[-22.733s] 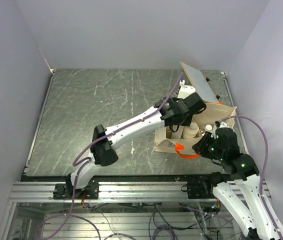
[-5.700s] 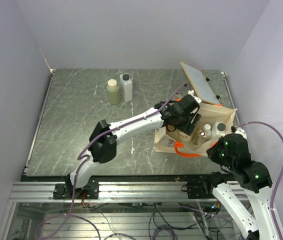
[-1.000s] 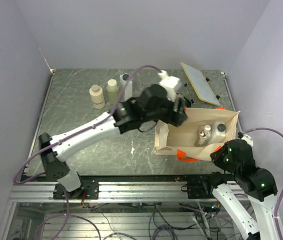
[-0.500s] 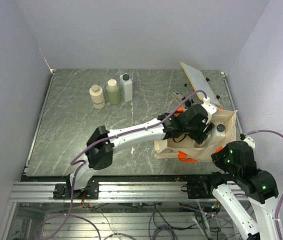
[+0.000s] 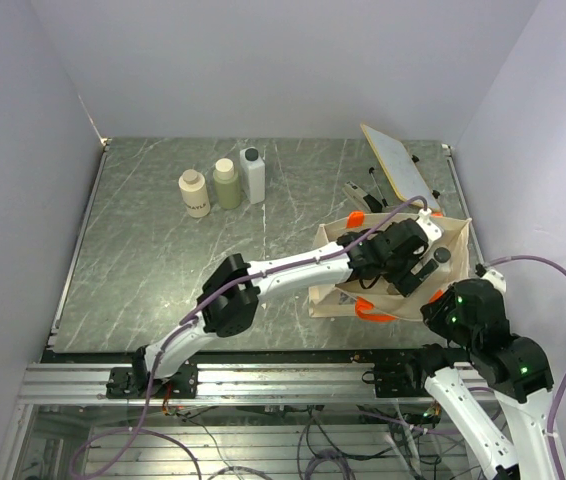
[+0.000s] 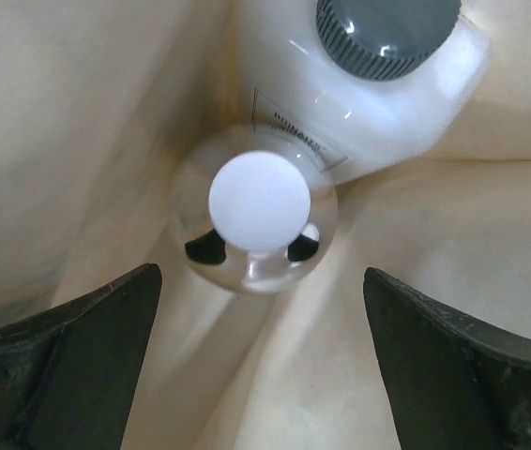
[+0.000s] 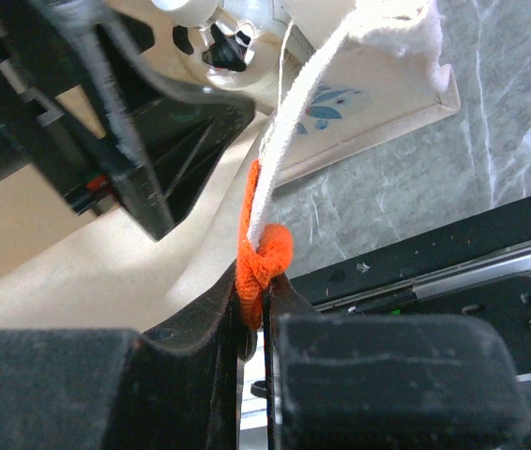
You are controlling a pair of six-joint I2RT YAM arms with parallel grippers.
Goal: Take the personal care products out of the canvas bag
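1. Right now the canvas bag (image 5: pixel 323 292) sits at 4 o'clock on the tabletop (image 5: pixel 163 250), mouth up.
2. The left arm (image 5: pixel 293 268) reaches down into the bag. The left jaws are released and spread wide, gripping nothing, with the dark fingers (image 6: pixel 68 366) at 7 and 5 o'clock of the wrist view.
3. A round-capped bottle (image 6: pixel 259 211) stands inside the bag. It is centred between the two fingers but up toward 12 o'clock from the gap, touching neither.
4. A dark-capped white bottle (image 6: pixel 378 89) is also in the bag, at 1 o'clock of the round-capped one and pressed against it.
5. The right jaws are clenched on the bag's orange handle (image 7: pixel 264 255), at the bag's 5 o'clock corner.
6. Outside the bag, a row stands at 10–11 o'clock of the tabletop: a cream bottle (image 5: pixel 194 192), an olive bottle (image 5: pixel 227 184) and a white rectangular bottle (image 5: pixel 252 174), just beside each other.
7. A flat tan board (image 5: pixel 400 165) lies at 1 o'clock, tilted.
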